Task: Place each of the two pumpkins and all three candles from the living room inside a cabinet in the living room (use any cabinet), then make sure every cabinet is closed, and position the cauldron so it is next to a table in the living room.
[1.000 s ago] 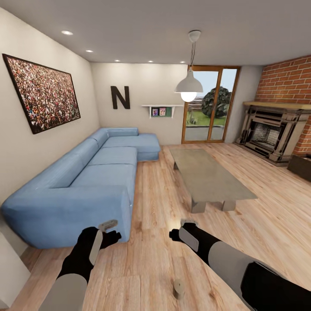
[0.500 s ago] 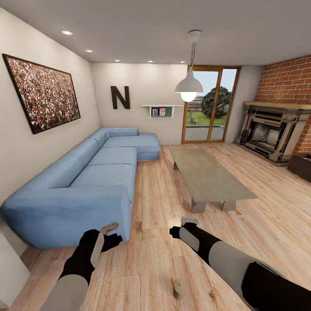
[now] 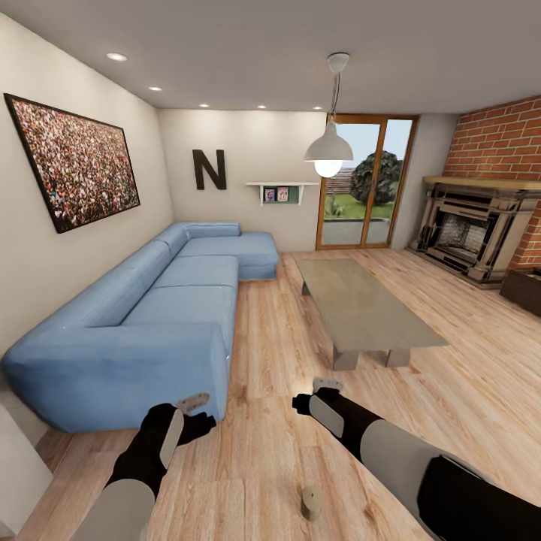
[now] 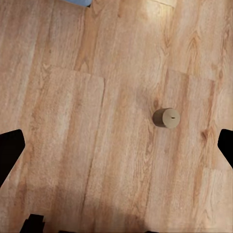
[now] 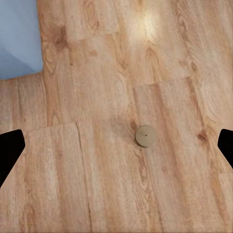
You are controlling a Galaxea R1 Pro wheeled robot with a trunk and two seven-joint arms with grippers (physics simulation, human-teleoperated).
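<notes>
A candle (image 3: 310,501) stands upright on the floor (image 3: 263,451), between both grippers, left (image 3: 197,406) and right (image 3: 319,387), jaws spread; a straight, centred descent is advised.

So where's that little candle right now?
The candle stands on the wooden floor close in front of the robot, between its arms, nearer the right one; the left wrist view shows it too.

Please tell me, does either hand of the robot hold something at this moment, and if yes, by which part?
Nothing is held. The left hand and right hand hang open above the floor; one candle stands there untouched.
</notes>
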